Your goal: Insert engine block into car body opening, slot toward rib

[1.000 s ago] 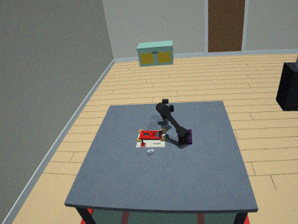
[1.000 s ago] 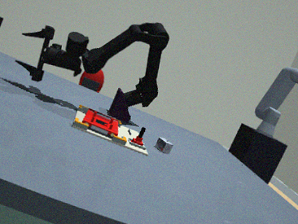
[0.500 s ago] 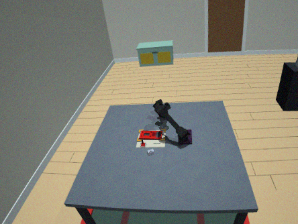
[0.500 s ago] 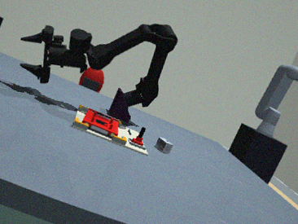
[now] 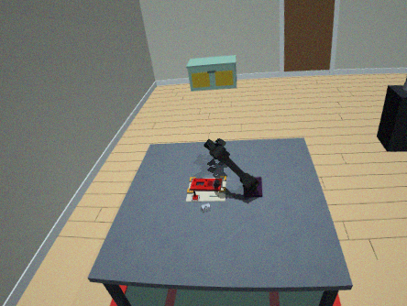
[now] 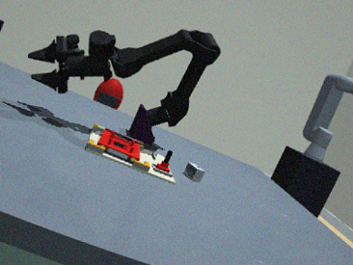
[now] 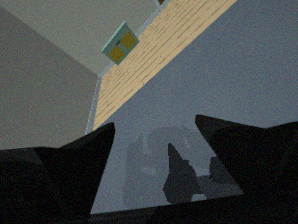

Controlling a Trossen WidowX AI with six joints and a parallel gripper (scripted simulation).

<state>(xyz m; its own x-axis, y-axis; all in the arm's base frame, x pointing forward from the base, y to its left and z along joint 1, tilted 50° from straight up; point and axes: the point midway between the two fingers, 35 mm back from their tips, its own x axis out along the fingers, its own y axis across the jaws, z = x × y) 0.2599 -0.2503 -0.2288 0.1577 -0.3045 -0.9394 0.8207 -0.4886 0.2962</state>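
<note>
The red car body (image 5: 206, 184) (image 6: 107, 139) sits on the white board (image 5: 211, 199) (image 6: 168, 178), with a dark opening in its top. A small grey block (image 5: 205, 208) (image 6: 194, 172), seemingly the engine block, lies on the table beside the board, apart from it. Its slot side is too small to tell. My gripper (image 6: 30, 66) (image 7: 155, 122) is open and empty, raised above the table on the far side of the car body, well away from it and the block. Neither shows in the wrist view. The rib cannot be made out.
A red piece with an upright black stick (image 5: 195, 197) (image 6: 165, 167) stands on the board. The arm's dark purple base (image 5: 258, 187) (image 6: 141, 127) is beside the board. The grey table (image 5: 229, 247) (image 6: 73, 187) has its edge (image 7: 165, 69) in the wrist view.
</note>
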